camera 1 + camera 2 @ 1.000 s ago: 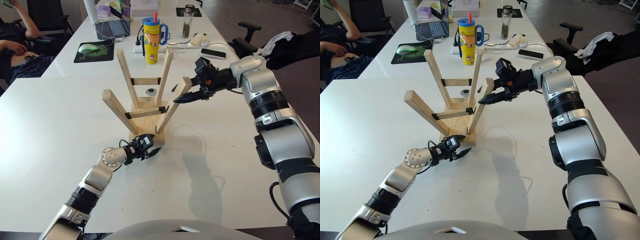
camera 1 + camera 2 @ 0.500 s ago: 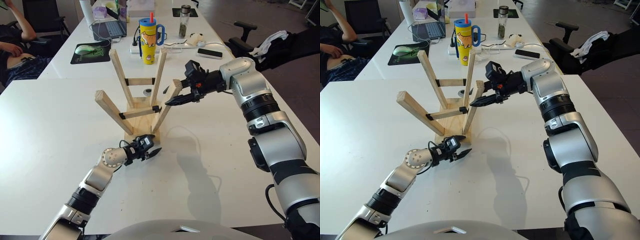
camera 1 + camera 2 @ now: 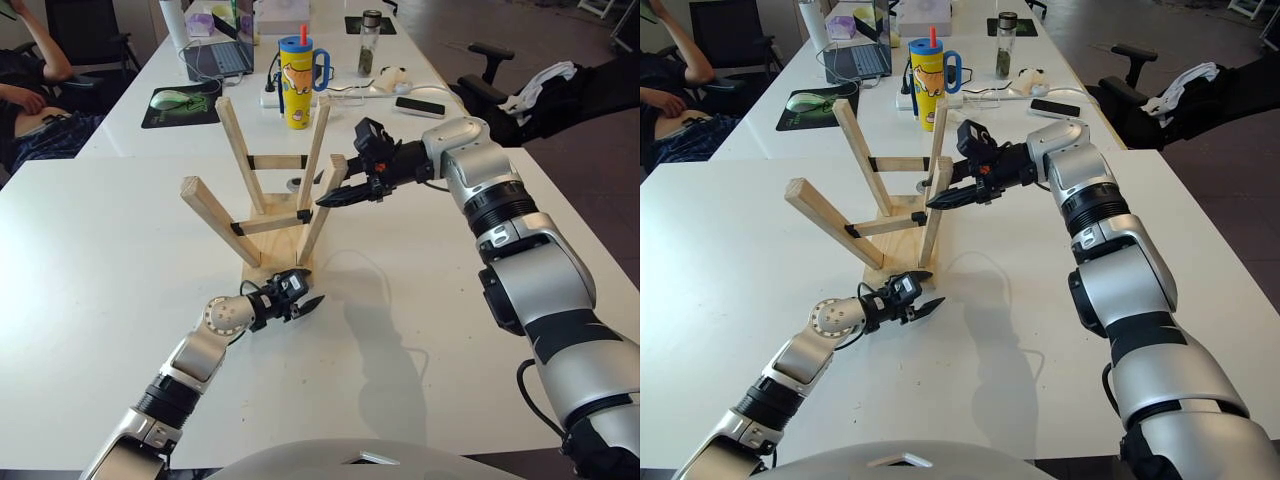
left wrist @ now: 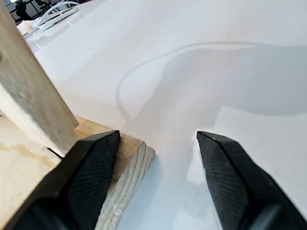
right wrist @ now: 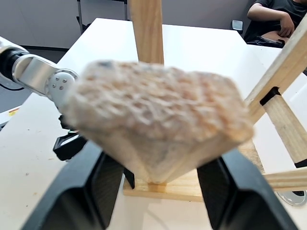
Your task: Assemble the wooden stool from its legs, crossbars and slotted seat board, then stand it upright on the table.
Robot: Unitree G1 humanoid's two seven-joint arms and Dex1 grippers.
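- Currently, wooden stool (image 3: 272,205) sits upside down mid-table (image 3: 90,300). Seat board (image 3: 262,272) lies flat on the surface, four legs point up, w/ crossbars fitted btwn them.
- Right gripper (image 3: 333,196) pinches the upper end of the near-right leg (image 3: 313,230). In the wrist view, the cut end sits btwn its fingers (image 5: 98,191).
- Left gripper (image 3: 308,296) is low at the board's near corner, fingers (image 4: 91,167) spread: one on the wood, the other over bare table.
- Judgement: assembly looks done; flipping upright remains.
- To do it well, tilt slowly w/ the right grip & use the left as a stop so the board pivots, not slides. A hold so near the leg tip may slip.
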